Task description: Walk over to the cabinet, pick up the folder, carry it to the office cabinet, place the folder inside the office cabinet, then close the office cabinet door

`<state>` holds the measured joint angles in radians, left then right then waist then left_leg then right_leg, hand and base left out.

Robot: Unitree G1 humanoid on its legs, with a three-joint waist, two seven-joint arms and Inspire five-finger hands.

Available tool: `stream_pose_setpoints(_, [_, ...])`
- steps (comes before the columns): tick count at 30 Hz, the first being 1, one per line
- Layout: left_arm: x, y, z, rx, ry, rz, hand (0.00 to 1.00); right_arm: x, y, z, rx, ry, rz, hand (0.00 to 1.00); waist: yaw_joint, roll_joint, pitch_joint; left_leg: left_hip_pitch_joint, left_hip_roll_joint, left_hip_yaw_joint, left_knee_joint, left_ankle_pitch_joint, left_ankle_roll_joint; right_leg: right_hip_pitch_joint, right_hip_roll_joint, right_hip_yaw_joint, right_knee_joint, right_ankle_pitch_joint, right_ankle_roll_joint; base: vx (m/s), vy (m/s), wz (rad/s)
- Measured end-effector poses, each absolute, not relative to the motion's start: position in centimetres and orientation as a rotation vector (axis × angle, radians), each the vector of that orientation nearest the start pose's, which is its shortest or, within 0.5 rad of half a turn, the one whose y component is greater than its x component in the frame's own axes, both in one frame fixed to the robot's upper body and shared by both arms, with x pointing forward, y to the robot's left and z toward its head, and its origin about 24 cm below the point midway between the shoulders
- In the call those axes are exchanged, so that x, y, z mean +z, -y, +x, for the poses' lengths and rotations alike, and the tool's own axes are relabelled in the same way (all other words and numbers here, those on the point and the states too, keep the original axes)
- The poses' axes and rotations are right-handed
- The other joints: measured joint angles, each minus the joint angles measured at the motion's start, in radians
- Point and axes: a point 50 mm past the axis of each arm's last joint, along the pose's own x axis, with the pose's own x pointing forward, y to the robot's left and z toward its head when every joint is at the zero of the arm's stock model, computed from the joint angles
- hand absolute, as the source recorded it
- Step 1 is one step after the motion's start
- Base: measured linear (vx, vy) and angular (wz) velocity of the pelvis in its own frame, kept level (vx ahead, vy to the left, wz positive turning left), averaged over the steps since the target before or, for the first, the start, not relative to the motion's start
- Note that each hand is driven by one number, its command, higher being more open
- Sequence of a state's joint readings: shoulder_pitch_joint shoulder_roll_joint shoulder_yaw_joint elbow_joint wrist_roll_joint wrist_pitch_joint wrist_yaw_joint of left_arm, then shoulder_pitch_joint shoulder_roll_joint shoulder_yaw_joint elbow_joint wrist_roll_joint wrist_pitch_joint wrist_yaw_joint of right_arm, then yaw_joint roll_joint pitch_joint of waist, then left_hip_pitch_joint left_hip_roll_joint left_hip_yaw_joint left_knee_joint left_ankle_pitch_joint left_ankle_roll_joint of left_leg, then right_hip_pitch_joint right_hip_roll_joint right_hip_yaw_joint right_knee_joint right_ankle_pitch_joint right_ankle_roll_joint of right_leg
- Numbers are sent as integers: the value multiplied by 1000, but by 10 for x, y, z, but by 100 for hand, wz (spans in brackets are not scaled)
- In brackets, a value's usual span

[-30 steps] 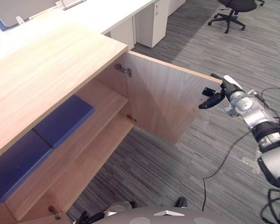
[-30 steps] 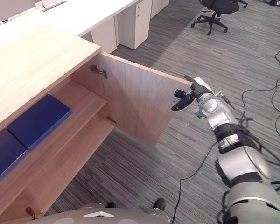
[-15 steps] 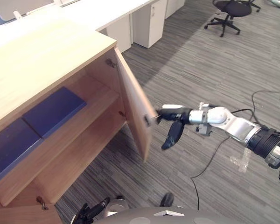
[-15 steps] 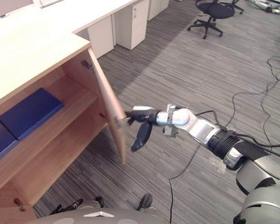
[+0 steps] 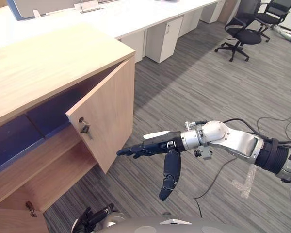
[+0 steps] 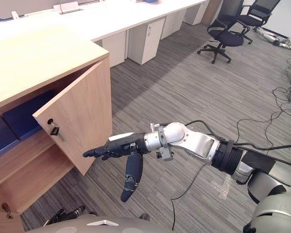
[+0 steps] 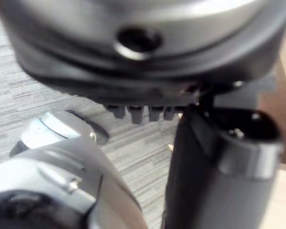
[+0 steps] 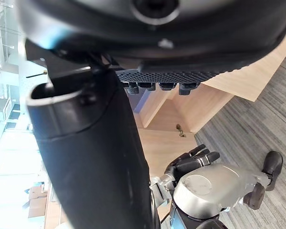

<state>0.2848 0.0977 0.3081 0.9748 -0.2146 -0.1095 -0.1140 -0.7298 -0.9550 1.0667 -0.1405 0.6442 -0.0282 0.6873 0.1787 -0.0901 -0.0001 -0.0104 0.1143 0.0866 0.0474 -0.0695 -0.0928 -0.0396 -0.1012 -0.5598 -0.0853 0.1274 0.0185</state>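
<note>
Folder: lying on shelf behind half-shut door. Holding right hand just beside door's edge, fingers straight, unclenched.

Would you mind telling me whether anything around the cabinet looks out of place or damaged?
Nothing looks damaged or spilled. The one loose end is the cabinet door, which stands ajar with a key in its lock. The right hand reaches toward its lower edge with straight fingers. The blue folders lie flat on the shelf inside.

Grey striped carpet, white desks, black office chairs
</note>
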Motion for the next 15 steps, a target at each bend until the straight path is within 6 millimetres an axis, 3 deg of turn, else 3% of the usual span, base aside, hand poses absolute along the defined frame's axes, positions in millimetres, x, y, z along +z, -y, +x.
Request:
stream_pose_setpoints(4, [-160, -228, 25, 449, -1072, -279, 100, 85, 109, 240, 1486, -197, -433, 100, 8, 18, -12, -1, -1, 6, 0, 0, 0, -6, 0, 7, 0, 2, -1, 8, 24, -5])
stream_pose_setpoints(7, [-162, -224, 20, 438, -1104, -273, 100, 53, 127, 245, 1281, -250, -285, 100, 9, 40, -19, 2, -4, 9, -1, 0, 0, -7, 0, 11, 0, 3, -1, 14, 37, -3])
stream_pose_setpoints(11, [-165, -216, 17, 443, -1122, -296, 100, -10, 155, 242, 734, -322, -162, 100, -10, 73, -15, 3, -12, 5, -1, 0, 1, -5, -5, 11, 1, 3, 0, 8, 45, 1])
stream_pose_setpoints(12, [-166, -212, 13, 456, -1136, -310, 100, -34, 161, 231, 541, -372, -80, 100, -24, 88, -16, 3, -15, -3, -2, -2, 2, -3, -9, 6, 1, 2, 1, 11, 48, 8])
stream_pose_setpoints(14, [-167, -210, 11, 470, -1146, -317, 100, -54, 163, 218, 416, -434, -38, 100, -40, 98, -19, 4, -16, -9, -2, -3, 4, 2, -13, -1, 0, 0, 4, 19, 36, 13])
stream_pose_setpoints(15, [-168, -209, 10, 475, -1151, -319, 100, -75, 162, 203, 314, -521, 27, 100, -53, 106, -18, 7, -16, -18, -2, -3, 5, 11, -18, -13, 0, -2, 8, 32, 53, 16])
